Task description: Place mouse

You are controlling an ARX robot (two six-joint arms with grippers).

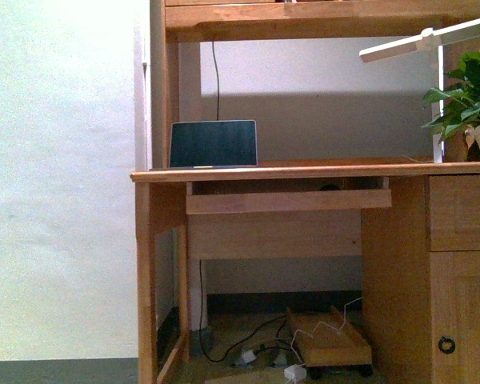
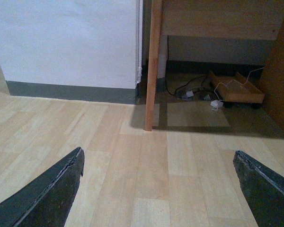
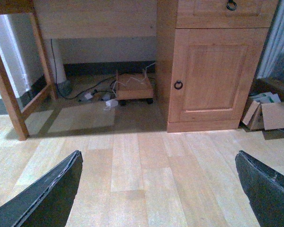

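A tall light-wood desk [image 1: 320,170] fills the front view, with a dark-screened laptop [image 1: 214,144] standing on its top at 9 o'clock. The black-fingered left gripper [image 2: 157,152] and right gripper [image 3: 157,153] hang released and empty over pale plank floor [image 2: 132,184]. The small dark mouse [image 1: 330,187], barely discernible, lies on the wooden pull-out tray [image 1: 288,201] at the laptop's 4 o'clock.
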